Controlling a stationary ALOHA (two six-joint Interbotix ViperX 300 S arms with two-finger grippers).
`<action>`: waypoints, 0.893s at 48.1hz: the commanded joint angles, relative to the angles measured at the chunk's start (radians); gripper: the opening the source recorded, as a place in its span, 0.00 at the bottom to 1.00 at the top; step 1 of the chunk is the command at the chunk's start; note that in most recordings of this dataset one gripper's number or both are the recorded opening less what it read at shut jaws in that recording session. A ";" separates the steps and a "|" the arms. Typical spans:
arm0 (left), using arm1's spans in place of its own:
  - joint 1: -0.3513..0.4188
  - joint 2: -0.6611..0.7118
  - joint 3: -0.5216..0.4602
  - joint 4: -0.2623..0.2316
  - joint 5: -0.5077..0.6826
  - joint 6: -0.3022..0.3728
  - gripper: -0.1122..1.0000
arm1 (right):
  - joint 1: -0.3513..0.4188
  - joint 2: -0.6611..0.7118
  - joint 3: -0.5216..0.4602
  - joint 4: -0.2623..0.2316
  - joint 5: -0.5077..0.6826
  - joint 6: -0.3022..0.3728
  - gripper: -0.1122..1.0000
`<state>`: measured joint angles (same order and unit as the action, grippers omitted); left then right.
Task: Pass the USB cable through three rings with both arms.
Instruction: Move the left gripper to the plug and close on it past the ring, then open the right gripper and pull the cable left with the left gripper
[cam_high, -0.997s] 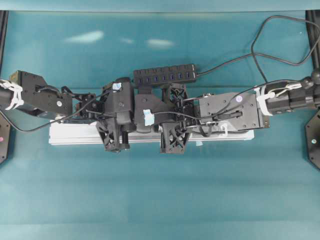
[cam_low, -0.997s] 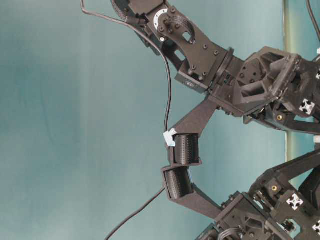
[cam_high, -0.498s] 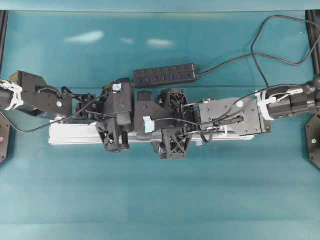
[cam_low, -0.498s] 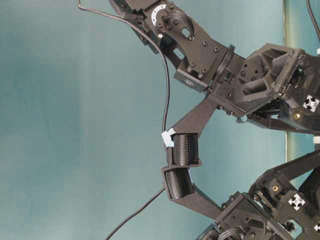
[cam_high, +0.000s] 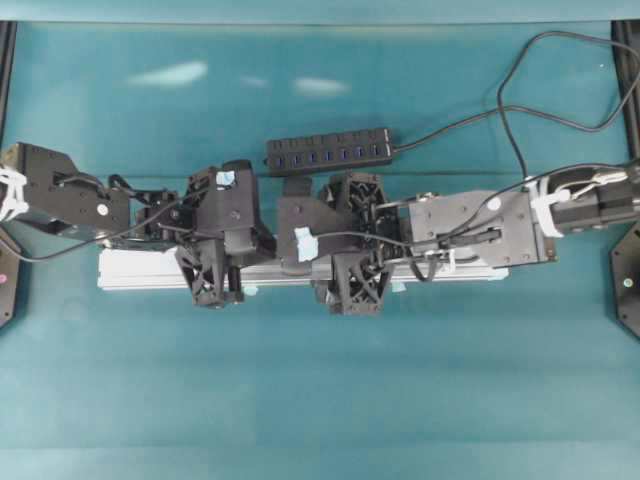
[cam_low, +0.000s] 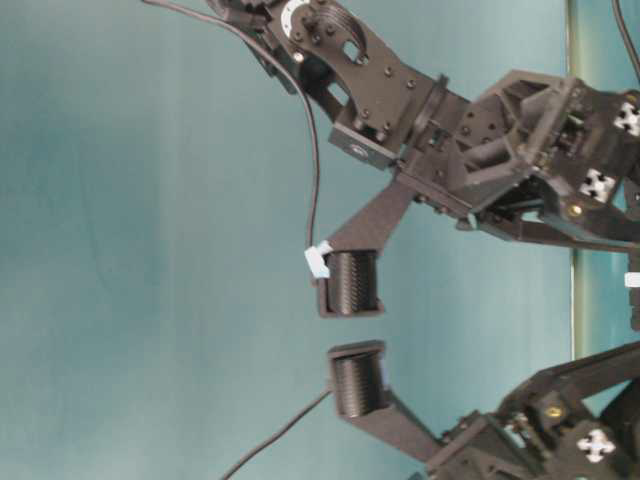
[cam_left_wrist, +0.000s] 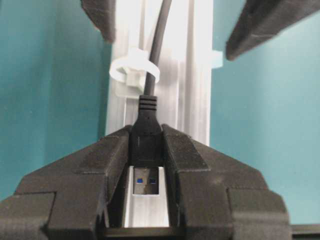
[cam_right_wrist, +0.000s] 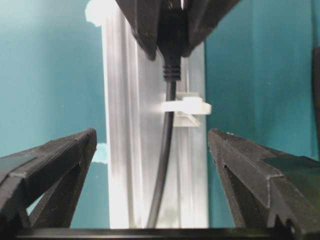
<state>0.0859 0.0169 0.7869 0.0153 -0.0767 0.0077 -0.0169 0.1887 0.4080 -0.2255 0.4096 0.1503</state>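
Note:
In the left wrist view my left gripper (cam_left_wrist: 148, 131) is shut on the black plug (cam_left_wrist: 148, 127) of the USB cable (cam_left_wrist: 156, 45). Its metal end faces the camera. Just beyond the plug the cord runs through a whitish ring (cam_left_wrist: 134, 75) on the silver rail (cam_left_wrist: 195, 100). My right gripper (cam_right_wrist: 152, 145) stands open astride the rail (cam_right_wrist: 125, 150). The cord (cam_right_wrist: 167, 165) lies loose between its fingers and passes the ring (cam_right_wrist: 186, 107). From table level the two arms' ribbed camera housings are apart. Overhead, both grippers (cam_high: 255, 240) (cam_high: 297, 228) meet above the rail (cam_high: 130, 272).
A black multi-port hub bar (cam_high: 330, 152) lies behind the rail, and its cord (cam_high: 520, 90) loops off to the back right. A pale blue tape tab (cam_right_wrist: 101, 152) sticks to the rail's edge. Black frame posts (cam_high: 8, 60) stand at the table's sides.
My right gripper has opened and let go of the cord. The left gripper has drawn back to the left with the plug, and the right arm has shifted slightly right.

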 joint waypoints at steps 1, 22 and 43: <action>-0.009 -0.035 -0.009 0.002 0.006 0.005 0.29 | -0.003 -0.049 0.002 -0.003 -0.020 0.006 0.87; -0.037 -0.074 -0.021 0.002 0.140 0.008 0.29 | -0.005 -0.233 0.078 -0.003 -0.044 0.005 0.84; -0.038 -0.144 -0.032 0.002 0.141 0.009 0.29 | -0.005 -0.400 0.210 0.002 -0.046 0.009 0.84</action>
<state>0.0598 -0.0982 0.7762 0.0153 0.0690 0.0153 -0.0230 -0.1733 0.6121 -0.2270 0.3712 0.1519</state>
